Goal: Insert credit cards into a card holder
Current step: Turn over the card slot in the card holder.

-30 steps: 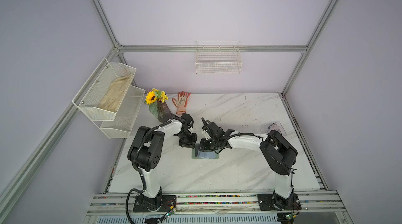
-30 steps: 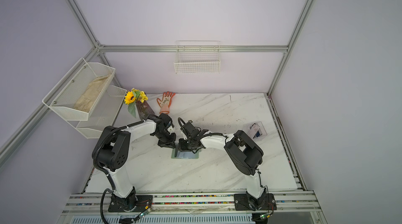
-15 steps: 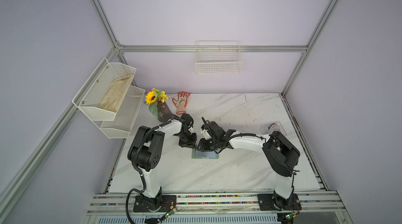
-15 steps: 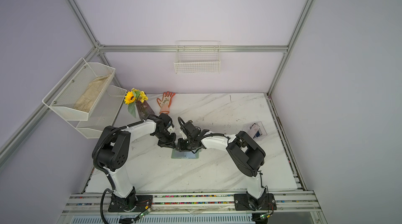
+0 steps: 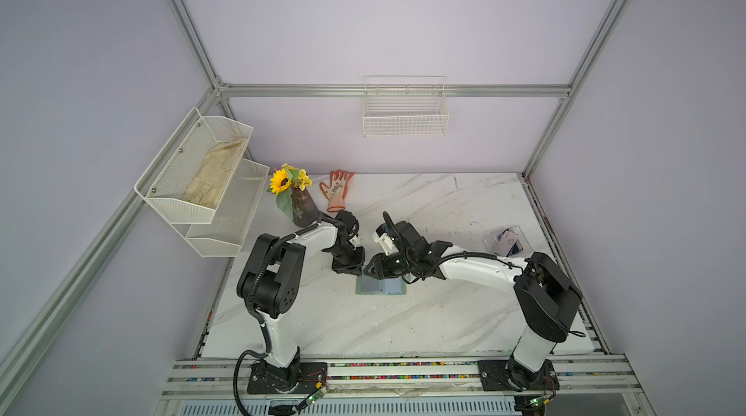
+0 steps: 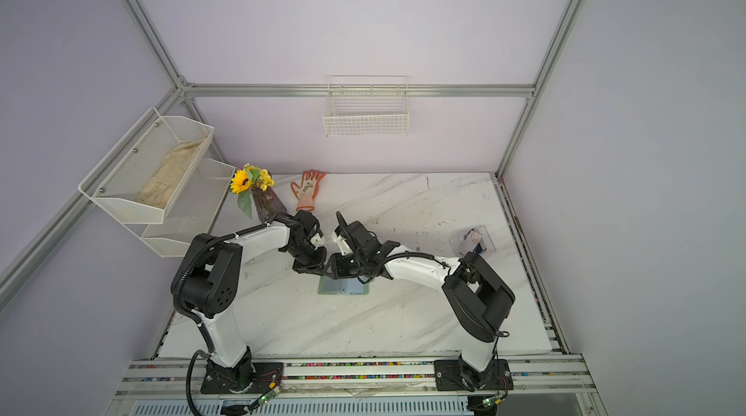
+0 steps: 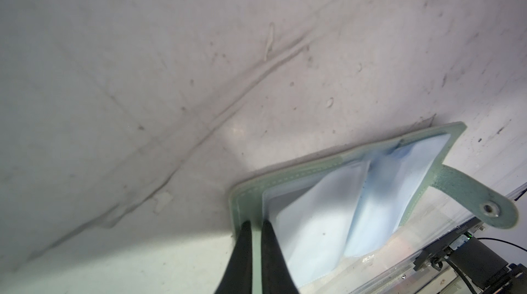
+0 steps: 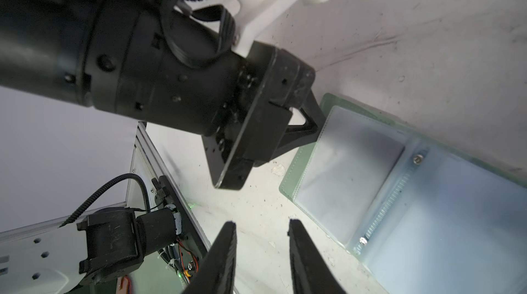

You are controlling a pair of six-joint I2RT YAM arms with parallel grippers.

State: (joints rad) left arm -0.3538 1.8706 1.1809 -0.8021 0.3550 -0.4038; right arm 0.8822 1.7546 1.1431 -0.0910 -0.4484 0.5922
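Marble table (image 5: 403,325) — left gripper (image 7: 256,222) pinches edge of open card holder (image 7: 342,201); right gripper (image 8: 262,222) parted, empty.

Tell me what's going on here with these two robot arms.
The card holder lies open on the marble table. The left end effector is shut on the edge of its green cover, pinning it in place. The right end effector hovers beside the holder with its jaws apart, holding nothing. The sleeves look empty, and the cards appear to sit in a clear box over by the right arm.
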